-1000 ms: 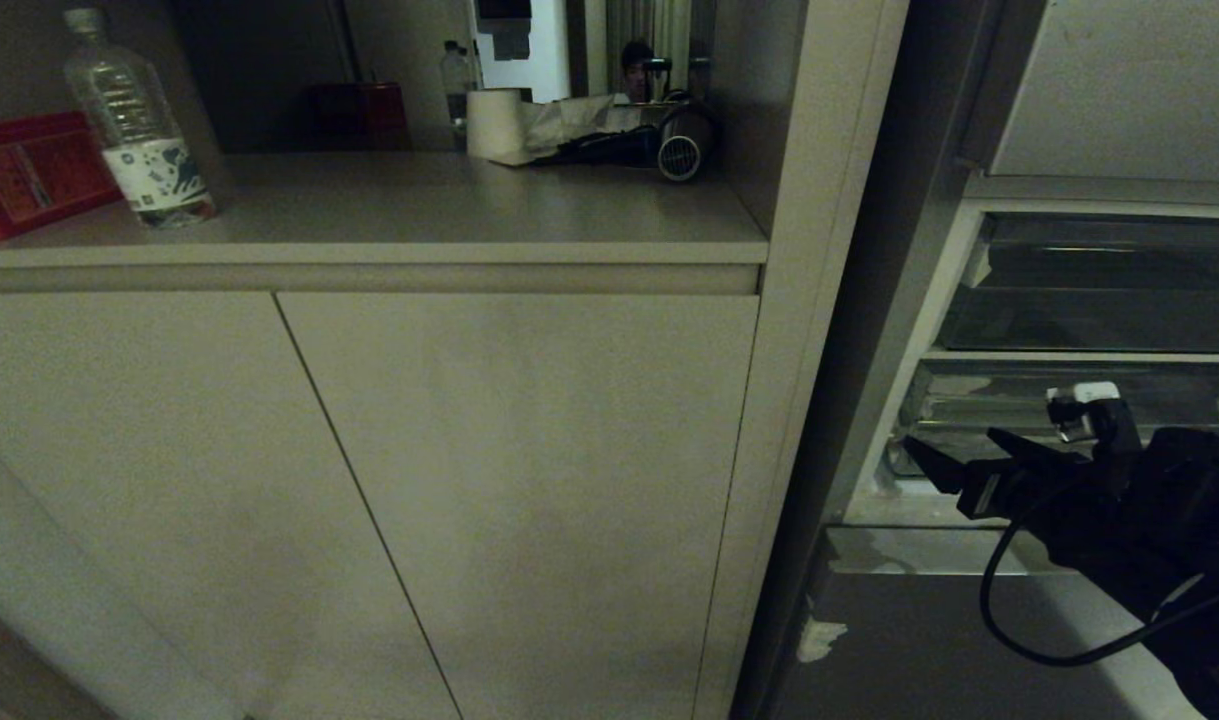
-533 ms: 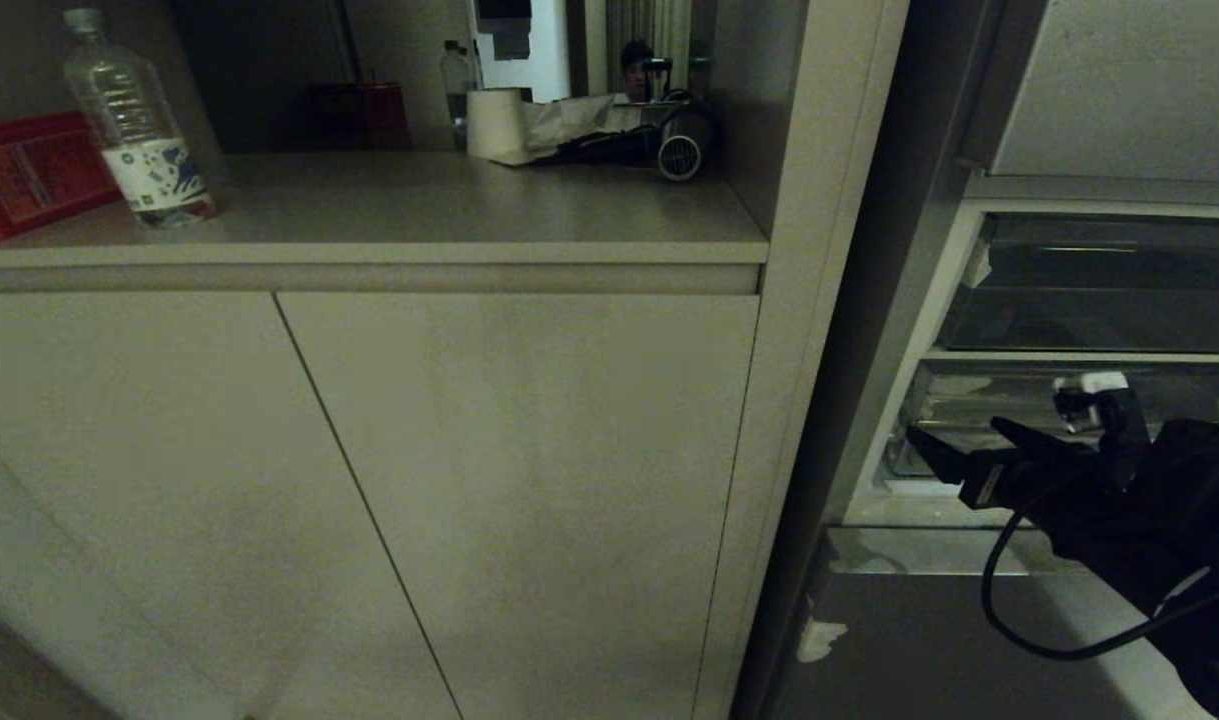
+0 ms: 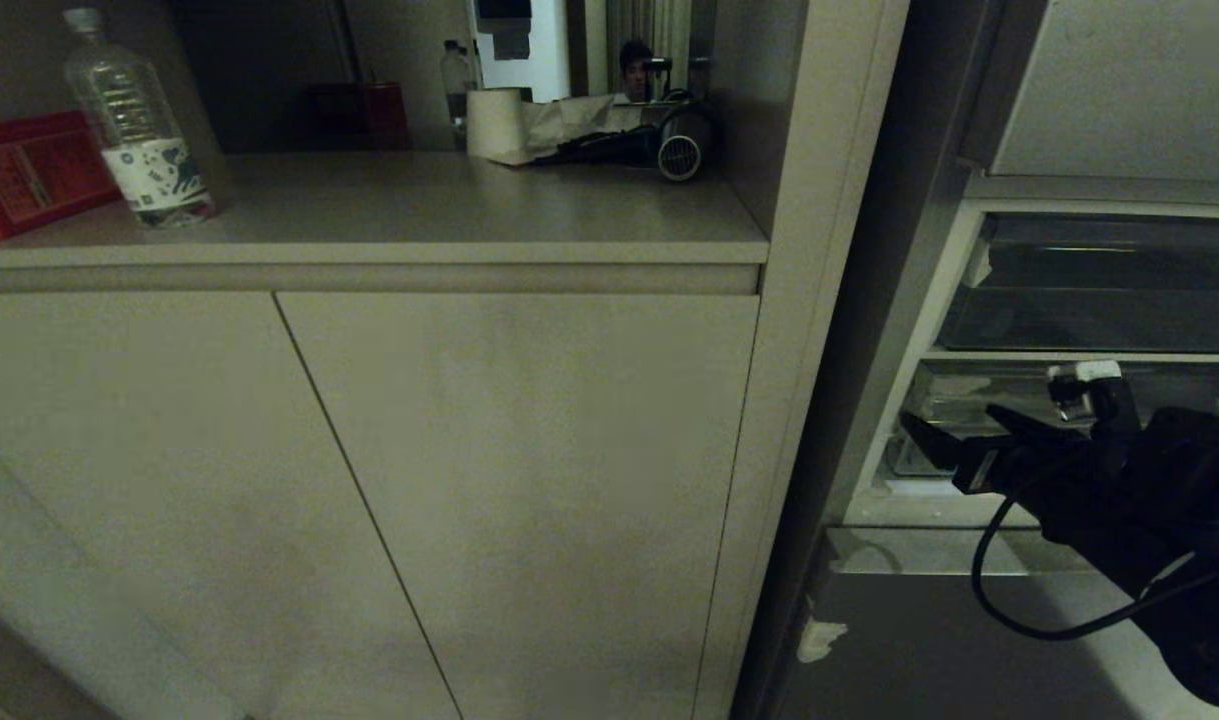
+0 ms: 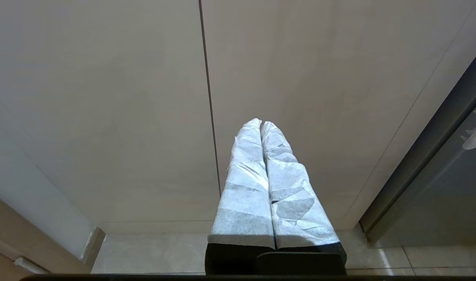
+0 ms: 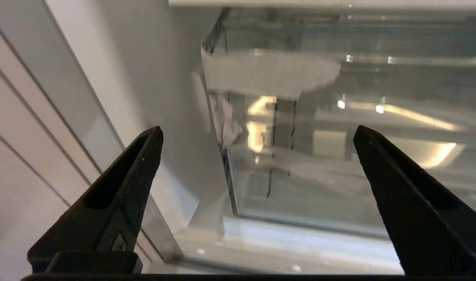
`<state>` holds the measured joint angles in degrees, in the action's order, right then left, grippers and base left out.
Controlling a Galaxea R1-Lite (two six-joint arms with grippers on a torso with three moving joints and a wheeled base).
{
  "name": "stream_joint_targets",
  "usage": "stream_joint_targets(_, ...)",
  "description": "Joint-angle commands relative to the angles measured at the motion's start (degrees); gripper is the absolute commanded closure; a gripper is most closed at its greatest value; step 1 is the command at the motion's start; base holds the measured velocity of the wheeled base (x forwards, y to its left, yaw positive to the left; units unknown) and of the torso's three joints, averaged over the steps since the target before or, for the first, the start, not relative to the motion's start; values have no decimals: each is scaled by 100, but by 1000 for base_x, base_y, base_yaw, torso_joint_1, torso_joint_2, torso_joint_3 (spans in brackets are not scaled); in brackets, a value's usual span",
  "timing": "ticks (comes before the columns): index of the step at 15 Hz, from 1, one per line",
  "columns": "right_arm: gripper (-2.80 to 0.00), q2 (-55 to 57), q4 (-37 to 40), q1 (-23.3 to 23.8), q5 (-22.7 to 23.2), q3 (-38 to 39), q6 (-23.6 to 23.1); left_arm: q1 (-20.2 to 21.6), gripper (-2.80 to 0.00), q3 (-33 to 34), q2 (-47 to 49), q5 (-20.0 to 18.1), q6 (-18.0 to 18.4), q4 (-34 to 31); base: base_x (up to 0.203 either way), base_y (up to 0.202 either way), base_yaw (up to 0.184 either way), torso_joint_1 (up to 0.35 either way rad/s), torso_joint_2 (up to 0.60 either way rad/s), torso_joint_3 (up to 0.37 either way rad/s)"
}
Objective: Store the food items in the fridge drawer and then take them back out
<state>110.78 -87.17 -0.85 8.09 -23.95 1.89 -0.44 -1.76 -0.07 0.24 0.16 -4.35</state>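
Observation:
The fridge drawer, wide and clear with a white tape scrap at its left front corner, sits in the open fridge at the right of the head view. Just below it is a shorter clear compartment above a white strip. My right gripper hovers in front of that compartment's left corner, open wide, with nothing between its black fingers. My left gripper is shut and empty, its white-wrapped fingers pointing at the cabinet doors low near the floor. No food items are in view.
Beige cabinet doors fill the left. The counter above holds a water bottle, a red box, a paper roll and a hair dryer. A grey steel panel lies under the right arm.
My right gripper has edged slightly upward in front of the clear compartment, staying open. Nothing else has moved.

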Motion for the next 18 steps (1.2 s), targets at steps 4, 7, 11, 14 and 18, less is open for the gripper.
stream_joint_targets(4,-280,85,-49,-3,-10,-118,4,0,0,0,7,2,2,-4,0,0,0,0,0,0)
stream_joint_targets(7,-280,177,-49,-3,-18,-237,13,0,0,0,7,2,2,-4,0,0,0,0,0,0)
stream_joint_targets(11,-280,181,-49,-3,-80,-224,13,0,0,0,7,2,2,-4,0,0,0,0,0,0)
stream_joint_targets(14,-280,216,-49,-21,-80,-250,13,0,0,0,7,2,2,-4,0,0,0,0,0,0)
stream_joint_targets(18,0,199,-49,-41,-80,-207,-4,0,0,0,7,2,2,-4,0,0,0,0,0,0)
